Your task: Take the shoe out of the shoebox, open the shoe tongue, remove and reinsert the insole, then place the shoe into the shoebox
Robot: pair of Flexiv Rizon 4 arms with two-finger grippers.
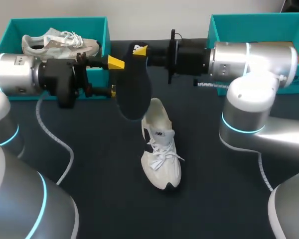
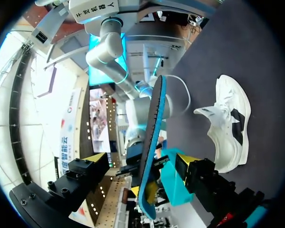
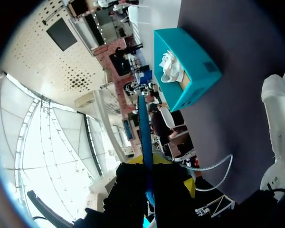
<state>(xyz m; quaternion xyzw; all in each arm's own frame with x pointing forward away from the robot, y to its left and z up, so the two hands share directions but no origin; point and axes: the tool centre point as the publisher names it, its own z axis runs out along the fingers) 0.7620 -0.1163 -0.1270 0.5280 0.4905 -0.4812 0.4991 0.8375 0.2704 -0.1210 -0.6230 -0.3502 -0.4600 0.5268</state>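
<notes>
Black single insole (image 1: 133, 94), above the counter shoe (image 1: 160, 159), one of two, is pinched by the right claw (image 1: 139, 51); left claw (image 1: 114, 77) seemingly spread around it.

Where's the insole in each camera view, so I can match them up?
Head: insole held up in the middle, above the white shoe.
Left wrist: insole edge-on between the left gripper's open fingers.
Right wrist: insole a thin edge rising from the right gripper.
Shared landmark: the white shoe.
</notes>
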